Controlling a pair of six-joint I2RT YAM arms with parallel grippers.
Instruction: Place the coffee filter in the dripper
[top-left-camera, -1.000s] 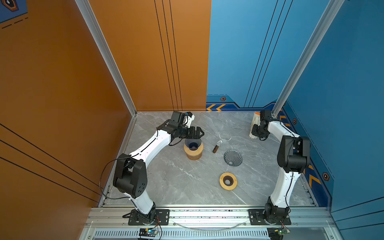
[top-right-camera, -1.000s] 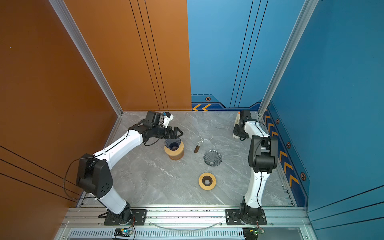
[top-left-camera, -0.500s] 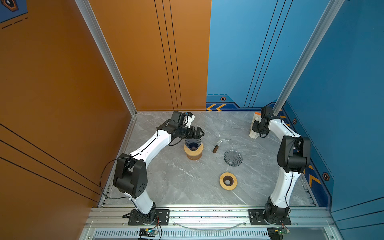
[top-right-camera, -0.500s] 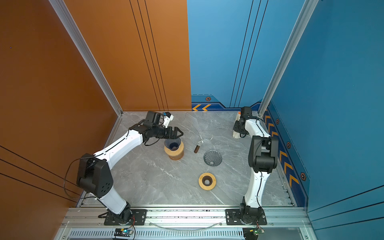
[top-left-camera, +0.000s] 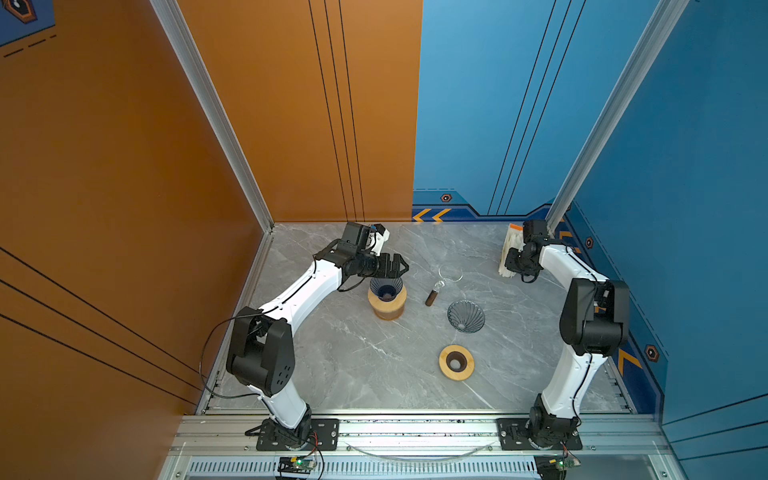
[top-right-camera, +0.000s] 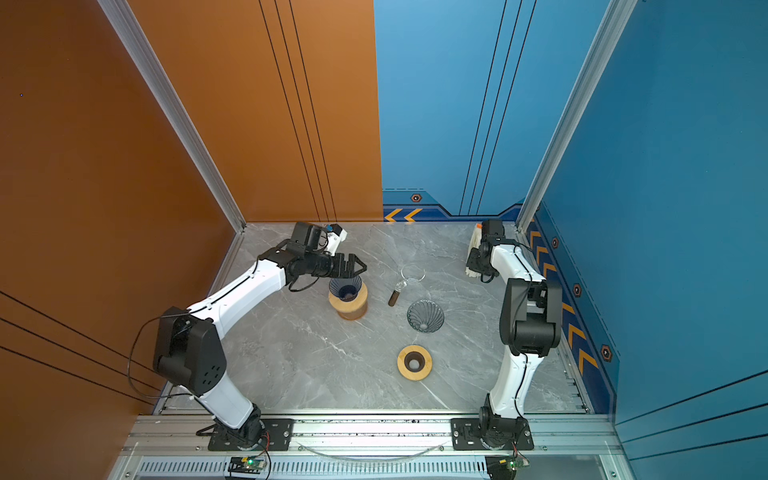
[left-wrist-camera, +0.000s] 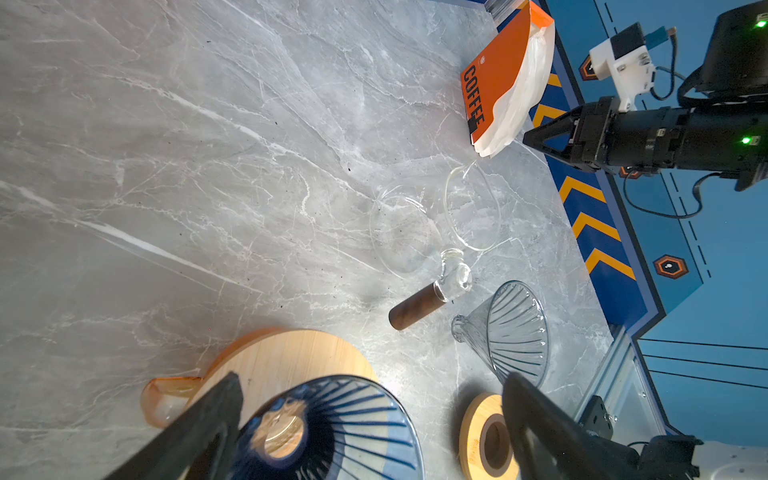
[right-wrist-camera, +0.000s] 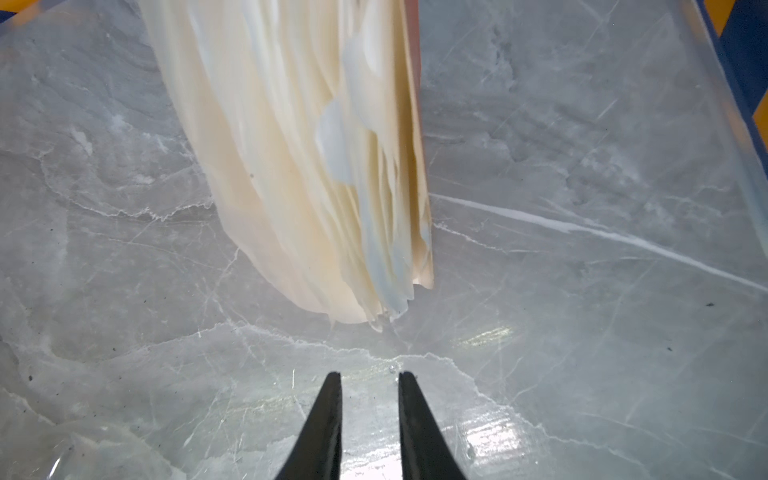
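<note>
Fingers (right-wrist-camera: 328, 415) of the right gripper (right-wrist-camera: 370, 376) stand narrow in the right wrist view, with bare table (right-wrist-camera: 582, 257) showing in the slim gap: nothing is pinched. The coffee filter stack (right-wrist-camera: 307, 166) stands just ahead of the tips, at 12 o'clock, apart from them.

In the left wrist view the left gripper (left-wrist-camera: 370, 376) stands wide, its fingers either side of the blue dripper (left-wrist-camera: 332, 424) on its wooden stand (left-wrist-camera: 282, 357). Across the table the right gripper's tips sit just beside the low corner of the orange-covered stack.

In both top views the stack (top-left-camera: 508, 249) leans at the table's 2 o'clock corner and the dripper (top-left-camera: 386, 286) stands near 10 o'clock, well apart. Against a second ago the right gripper (top-left-camera: 513, 266) has only shifted slightly by the stack, fingers as narrow as before; the left arm has not moved. So no filter is out yet; the pick looks still to come.
</note>
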